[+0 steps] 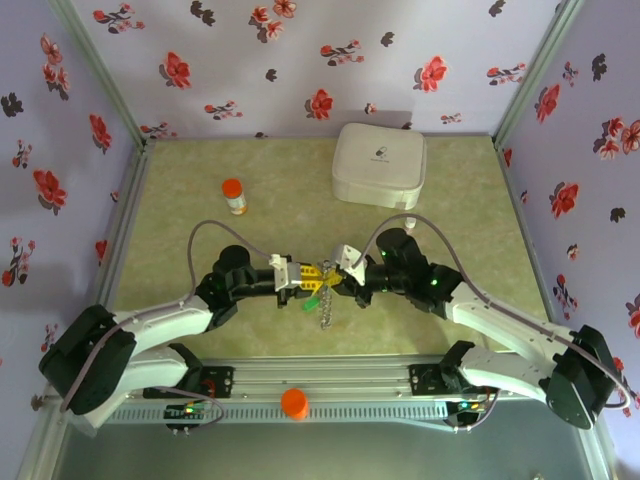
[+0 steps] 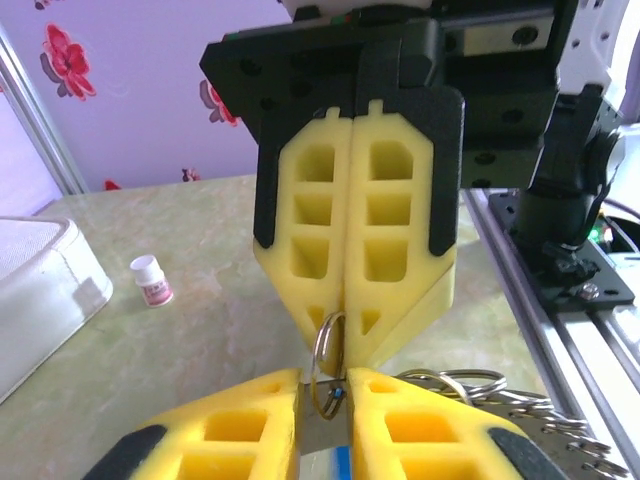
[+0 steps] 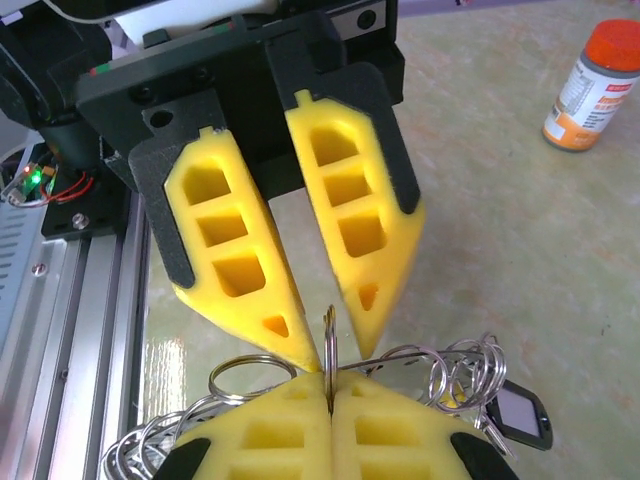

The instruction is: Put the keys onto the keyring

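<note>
The right gripper (image 3: 329, 378) is pressed together on the keyring (image 3: 329, 328), which is held edge-on and upright. The left gripper (image 2: 325, 388) is met just opposite, its fingers slightly parted, with the keyring in the gap. For the threading to go well, the keyring should be held clamped and steady, the key's hole brought square to the keyring's split, and only small, slow moves made.
</note>
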Available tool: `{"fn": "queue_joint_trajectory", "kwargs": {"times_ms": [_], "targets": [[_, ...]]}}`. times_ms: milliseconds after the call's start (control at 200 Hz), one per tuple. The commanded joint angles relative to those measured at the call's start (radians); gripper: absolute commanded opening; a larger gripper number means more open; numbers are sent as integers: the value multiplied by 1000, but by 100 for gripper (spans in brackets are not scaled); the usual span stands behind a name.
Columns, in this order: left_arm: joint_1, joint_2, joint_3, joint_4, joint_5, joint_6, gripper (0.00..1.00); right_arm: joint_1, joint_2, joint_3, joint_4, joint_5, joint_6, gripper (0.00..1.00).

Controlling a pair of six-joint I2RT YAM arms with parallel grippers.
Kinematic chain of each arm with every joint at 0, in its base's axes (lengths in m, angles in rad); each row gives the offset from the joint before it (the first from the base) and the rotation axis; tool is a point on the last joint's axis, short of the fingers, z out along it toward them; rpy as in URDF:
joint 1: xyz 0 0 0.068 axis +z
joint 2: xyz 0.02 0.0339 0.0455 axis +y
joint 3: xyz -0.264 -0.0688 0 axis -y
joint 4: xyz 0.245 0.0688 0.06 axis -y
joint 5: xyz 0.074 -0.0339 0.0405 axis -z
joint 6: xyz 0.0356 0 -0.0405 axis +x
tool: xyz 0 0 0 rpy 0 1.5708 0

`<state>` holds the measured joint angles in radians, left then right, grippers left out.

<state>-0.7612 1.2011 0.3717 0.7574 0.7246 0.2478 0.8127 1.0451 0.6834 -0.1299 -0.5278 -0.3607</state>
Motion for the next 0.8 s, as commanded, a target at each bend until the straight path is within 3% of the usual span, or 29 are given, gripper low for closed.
{"fn": "queue_joint_trajectory", "kwargs": {"times_ms": [0,165,375,695,795], "targets": [[-9,-42,44,-125,-17,67,24,16,13,78,-103,28,-81,0],[-25,-60,110,-323,-25,167,24,39,61,158,-253,77,-172,0],[-42,-50,159,-425,-25,226,21,69,125,244,-369,129,-252,0],[-51,-29,186,-449,-21,247,1,91,140,247,-338,154,-237,0],[-51,-38,176,-446,-22,245,0,84,88,185,-259,161,-191,14]]}}
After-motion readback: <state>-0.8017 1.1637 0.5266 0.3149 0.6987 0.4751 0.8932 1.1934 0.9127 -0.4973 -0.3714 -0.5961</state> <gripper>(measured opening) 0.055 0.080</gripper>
